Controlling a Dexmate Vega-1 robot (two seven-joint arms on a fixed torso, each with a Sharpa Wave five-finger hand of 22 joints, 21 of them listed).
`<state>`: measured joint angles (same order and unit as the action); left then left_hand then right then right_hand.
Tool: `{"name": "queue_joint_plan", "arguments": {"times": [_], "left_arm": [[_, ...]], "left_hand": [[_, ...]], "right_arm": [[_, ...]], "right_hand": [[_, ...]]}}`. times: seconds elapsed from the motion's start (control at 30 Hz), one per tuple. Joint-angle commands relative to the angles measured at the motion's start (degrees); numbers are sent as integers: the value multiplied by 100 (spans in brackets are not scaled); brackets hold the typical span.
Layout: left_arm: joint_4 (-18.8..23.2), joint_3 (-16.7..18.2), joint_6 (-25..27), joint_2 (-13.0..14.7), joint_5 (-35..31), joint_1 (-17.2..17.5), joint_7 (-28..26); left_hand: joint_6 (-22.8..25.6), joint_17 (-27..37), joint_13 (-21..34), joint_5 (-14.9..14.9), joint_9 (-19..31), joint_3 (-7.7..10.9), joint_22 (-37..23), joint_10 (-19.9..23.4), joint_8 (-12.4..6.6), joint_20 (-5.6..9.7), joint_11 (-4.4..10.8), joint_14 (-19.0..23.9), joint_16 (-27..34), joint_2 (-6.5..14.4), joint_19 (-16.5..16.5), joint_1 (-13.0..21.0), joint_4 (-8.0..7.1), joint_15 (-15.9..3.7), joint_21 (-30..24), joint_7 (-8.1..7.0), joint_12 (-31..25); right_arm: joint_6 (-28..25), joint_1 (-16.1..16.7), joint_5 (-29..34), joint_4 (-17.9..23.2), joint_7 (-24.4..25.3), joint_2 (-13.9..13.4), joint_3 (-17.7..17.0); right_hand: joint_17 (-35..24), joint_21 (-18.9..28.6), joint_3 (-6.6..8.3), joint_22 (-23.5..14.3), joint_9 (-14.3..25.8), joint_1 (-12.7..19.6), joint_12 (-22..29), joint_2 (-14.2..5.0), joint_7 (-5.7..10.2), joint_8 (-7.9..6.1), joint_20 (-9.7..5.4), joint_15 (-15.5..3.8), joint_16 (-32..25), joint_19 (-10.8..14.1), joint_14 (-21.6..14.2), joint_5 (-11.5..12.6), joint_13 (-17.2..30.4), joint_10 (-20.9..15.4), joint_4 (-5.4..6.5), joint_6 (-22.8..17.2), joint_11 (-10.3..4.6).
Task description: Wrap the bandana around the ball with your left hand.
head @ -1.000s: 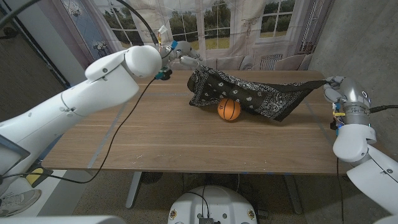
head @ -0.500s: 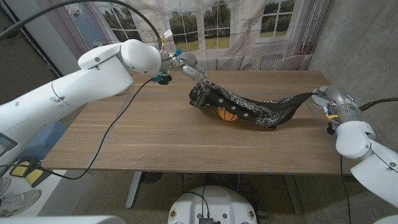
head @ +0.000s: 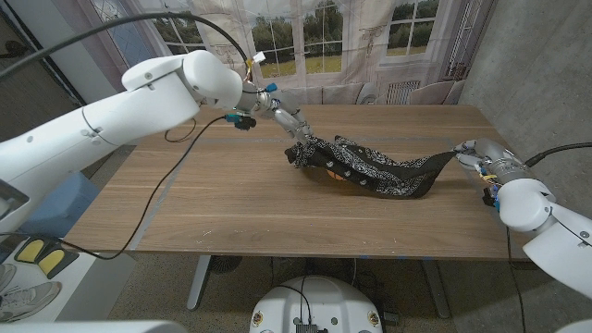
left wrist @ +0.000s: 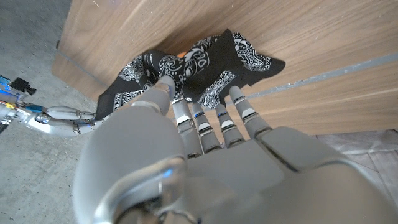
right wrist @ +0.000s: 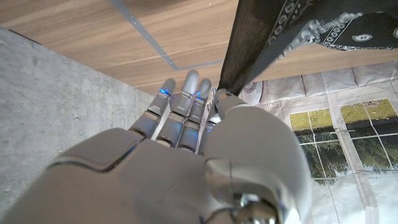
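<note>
left hand (head: 294,125) pinching black paisley cloth bandana (head: 370,167) corner | right hand (head: 474,154) gripping far corner | orange ball (head: 344,181) probably underneath mid-table, barely peeking | tip: keep tension, tuck low

A soft black cloth bandana (head: 370,168) with a white paisley print lies draped in matt folds. A sliver of a ball (left wrist: 182,55) with an orange surface peeks out from under it. The table (head: 231,199) is light brown wood with visible grain and a smooth, low-sheen finish. The left hand (left wrist: 186,149) and right hand (right wrist: 186,155) look like smooth grey metal or plastic with a dull gleam. Both arms wear glossy white plastic shells.
</note>
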<state>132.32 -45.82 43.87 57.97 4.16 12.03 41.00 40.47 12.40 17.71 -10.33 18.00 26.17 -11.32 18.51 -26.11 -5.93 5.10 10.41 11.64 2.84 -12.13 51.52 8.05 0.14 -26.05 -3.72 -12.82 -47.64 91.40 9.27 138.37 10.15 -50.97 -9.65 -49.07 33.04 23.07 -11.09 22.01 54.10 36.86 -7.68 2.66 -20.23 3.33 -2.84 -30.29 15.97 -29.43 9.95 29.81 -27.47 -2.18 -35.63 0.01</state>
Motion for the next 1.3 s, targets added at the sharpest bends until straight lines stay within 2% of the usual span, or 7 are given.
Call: {"name": "queue_joint_plan", "arguments": {"times": [0.03,0.2,0.37,0.53,0.8,1.13,1.3], "left_arm": [[-565,-145,-641,-137,141,-285,1003],[-672,-62,-761,-174,193,-261,1108],[-830,394,-825,-205,757,157,752],[-447,835,-592,-102,834,796,-437],[507,21,415,-38,-1081,782,-1649],[73,-927,652,-563,-2546,542,-1610],[-364,-806,372,-856,-2491,698,-1688]], "left_hand": [[-559,12,44,23,-138,-307,-21,-199,357,-18,-109,-103,-4,-208,54,-416,-102,87,21,37,23],[-1771,-6,45,-94,-366,-722,-18,-534,1085,-115,-371,-196,-7,-483,156,-961,-236,185,79,-45,46],[-3044,40,-28,-205,-576,-1032,-31,-1223,1628,-226,-763,-441,-15,-502,409,-1523,-481,391,208,218,165],[-3845,69,-96,-188,-670,-1040,-43,-1599,1660,-334,-915,-558,-1,-289,727,-1679,-577,540,348,-147,182],[-3817,33,-156,-125,-710,-1011,-47,-1473,1535,-344,-711,-432,44,-217,702,-1643,-512,386,354,-642,72],[-4430,23,-225,-125,-724,-1261,-42,-1905,1635,-580,-619,-676,-26,-429,778,-2009,-591,409,426,-867,151],[-4621,23,-246,-151,-725,-1393,-37,-2026,1622,-646,-596,-775,-40,-537,745,-2193,-649,427,440,-872,146]], "right_arm": [[-376,-12,-408,119,-187,-257,-68],[-501,-85,-641,124,-362,-444,-98],[-73,-25,-882,-48,-319,-262,-236],[587,106,-946,-238,-28,71,-332],[1575,189,-843,-548,507,499,-278],[3311,84,-542,-1283,1883,1508,29],[4267,-68,-468,-1734,2728,2148,163]], "right_hand": [[68,-50,-217,9,-98,-310,-144,201,6,239,62,-384,106,-125,254,-1,-50,255,36,284,22],[490,-180,-617,28,-305,-887,-464,576,3,734,171,-121,616,-317,855,93,-184,824,152,898,168],[921,-386,-1074,33,-519,-1549,-968,866,-93,979,274,232,1247,-594,1666,220,-399,1637,373,1657,276],[1180,-602,-1224,39,-671,-1851,-1480,763,-75,981,314,405,1590,-916,2162,280,-618,2260,528,2288,328],[1276,-659,-1210,42,-736,-1911,-1564,597,-45,910,392,426,1614,-948,2142,248,-716,2163,565,2271,358],[1435,-605,-1381,31,-851,-2382,-1584,481,6,781,520,333,1463,-612,1620,154,-886,1658,774,1986,370],[1552,-545,-1365,21,-918,-2605,-1564,217,-23,679,476,291,1356,-368,1200,135,-983,1269,898,1634,454]]}}
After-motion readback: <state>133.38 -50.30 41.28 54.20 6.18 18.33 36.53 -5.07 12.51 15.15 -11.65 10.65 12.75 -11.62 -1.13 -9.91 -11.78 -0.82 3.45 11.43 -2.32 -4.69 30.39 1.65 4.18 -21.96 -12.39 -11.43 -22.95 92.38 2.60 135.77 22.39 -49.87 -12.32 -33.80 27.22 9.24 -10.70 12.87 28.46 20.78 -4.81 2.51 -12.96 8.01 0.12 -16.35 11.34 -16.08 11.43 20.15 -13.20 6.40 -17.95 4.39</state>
